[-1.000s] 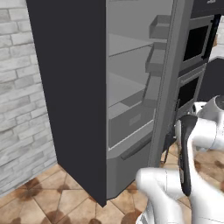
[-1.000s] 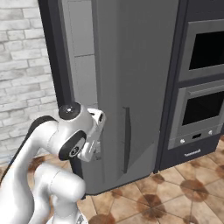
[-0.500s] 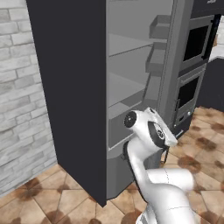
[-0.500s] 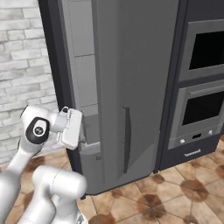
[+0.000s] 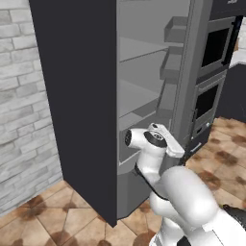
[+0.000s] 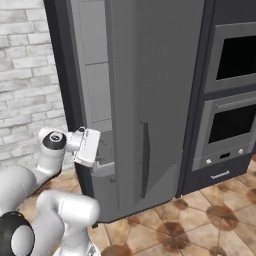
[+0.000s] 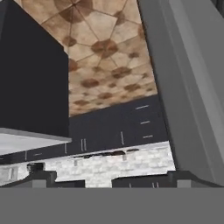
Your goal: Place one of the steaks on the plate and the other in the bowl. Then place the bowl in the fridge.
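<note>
The fridge (image 5: pixel 91 96) stands upright, its long axis floor to ceiling, with its door (image 6: pixel 150 100) swung open and the pale shelves (image 5: pixel 144 53) facing the robot. The gripper (image 6: pixel 102 156) sits at the door's lower edge, jaws spread wide and empty; the fridge body lies just beside them, and the oven stack (image 6: pixel 230 100) is beyond the door.

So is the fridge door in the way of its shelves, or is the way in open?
Nothing visible blocks it. The fridge stands open, its door swung aside, and the pale shelves lie exposed. The open claw sits empty at the opening's edge.
</note>
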